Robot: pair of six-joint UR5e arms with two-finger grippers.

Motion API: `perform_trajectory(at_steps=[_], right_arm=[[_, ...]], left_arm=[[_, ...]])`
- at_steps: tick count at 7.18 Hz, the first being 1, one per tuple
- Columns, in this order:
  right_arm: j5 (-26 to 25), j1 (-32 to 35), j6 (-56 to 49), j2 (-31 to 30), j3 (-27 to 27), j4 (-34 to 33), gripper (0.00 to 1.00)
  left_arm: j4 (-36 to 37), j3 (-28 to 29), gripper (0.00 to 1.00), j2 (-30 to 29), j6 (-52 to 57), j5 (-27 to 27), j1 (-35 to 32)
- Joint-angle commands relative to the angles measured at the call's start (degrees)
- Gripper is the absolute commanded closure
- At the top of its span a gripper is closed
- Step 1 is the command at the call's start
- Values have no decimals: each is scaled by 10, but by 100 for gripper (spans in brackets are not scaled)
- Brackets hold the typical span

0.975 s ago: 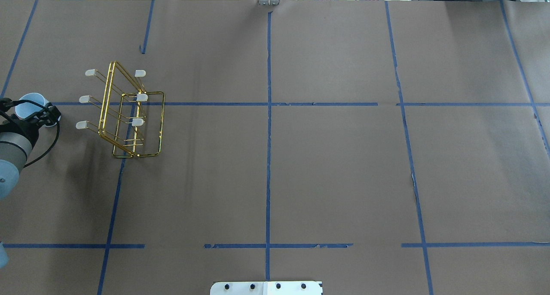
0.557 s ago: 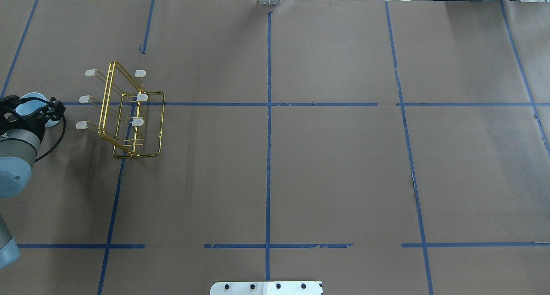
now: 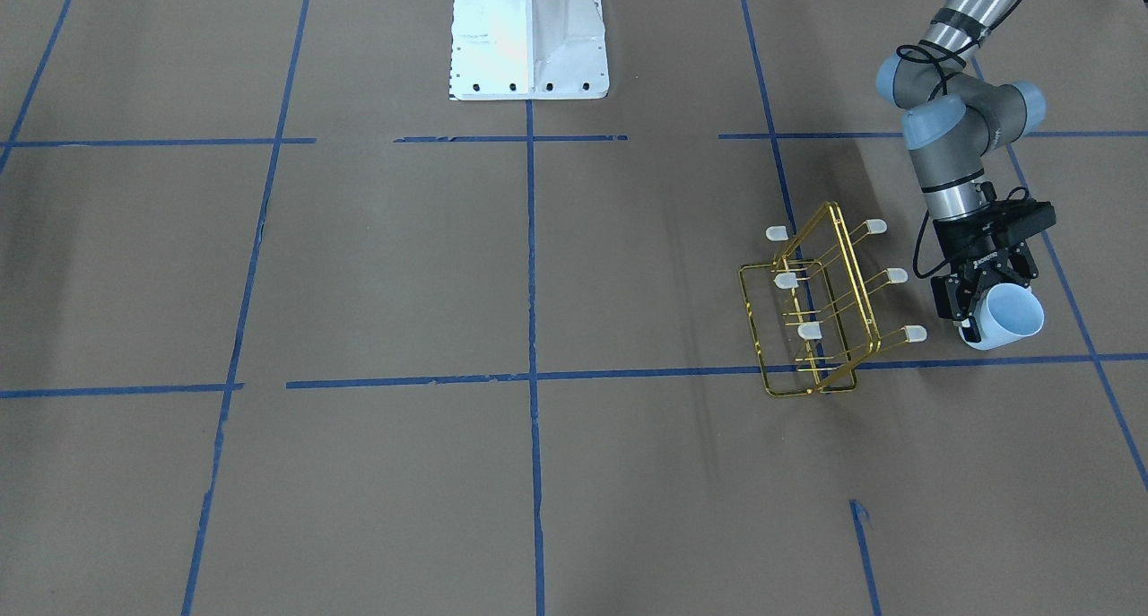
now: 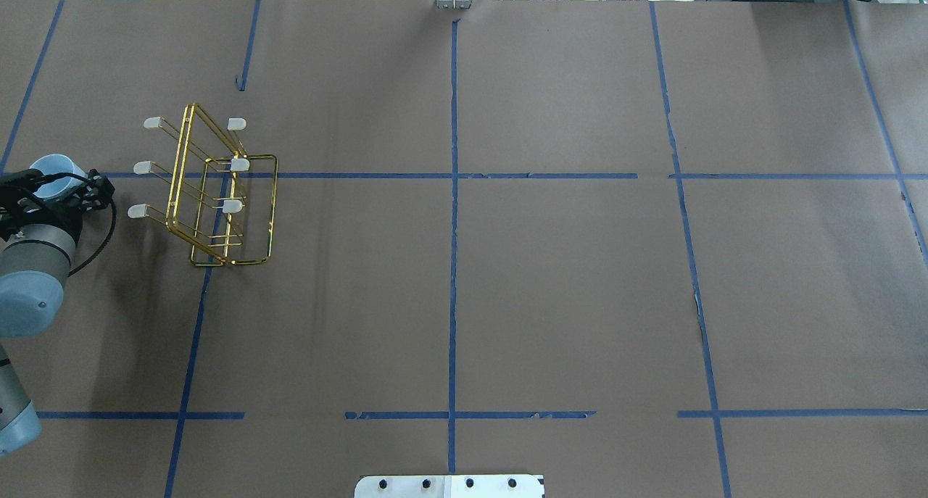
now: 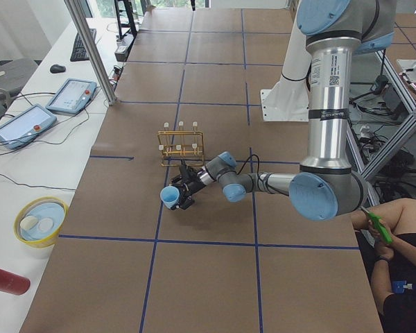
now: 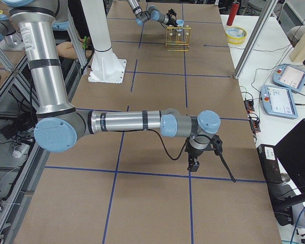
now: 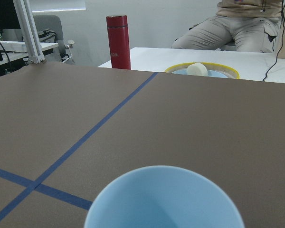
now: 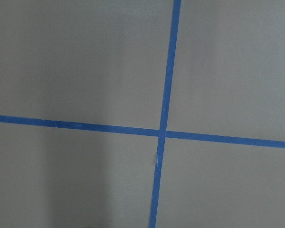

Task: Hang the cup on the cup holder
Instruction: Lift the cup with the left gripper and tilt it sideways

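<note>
The cup (image 3: 1011, 318) is pale blue and plain. My left gripper (image 3: 985, 304) is open around it, low over the table. The cup also shows in the overhead view (image 4: 52, 172), the exterior left view (image 5: 170, 198) and at the bottom of the left wrist view (image 7: 164, 199). The gold wire cup holder (image 3: 786, 280) stands upright just beside the cup, all of its capped prongs bare; it also shows in the overhead view (image 4: 240, 164). My right gripper (image 6: 193, 163) shows only in the exterior right view, far from the rack; I cannot tell whether it is open or shut.
A red bottle (image 7: 118, 42) and a yellow-rimmed bowl (image 7: 202, 71) stand on the white bench beyond the table's far left corner. The white robot base (image 3: 529, 33) is at the table's near edge. A seated person (image 5: 395, 243) is beside the table's end.
My left arm has swung a little toward the rack and the wrist has turned. The cup is still not gripped and sits slightly farther from my base.
</note>
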Motion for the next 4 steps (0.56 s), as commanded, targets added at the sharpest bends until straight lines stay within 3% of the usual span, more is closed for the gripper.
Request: perform_trajectory(at_steps=[1,4], right_arm=[[0,-1,0,0,0,0,0],[0,0,0,0,0,0,0]], left_arm=[[-4,6,0,-4,1,5,1],[-4,7,3,-2,1,5,2]])
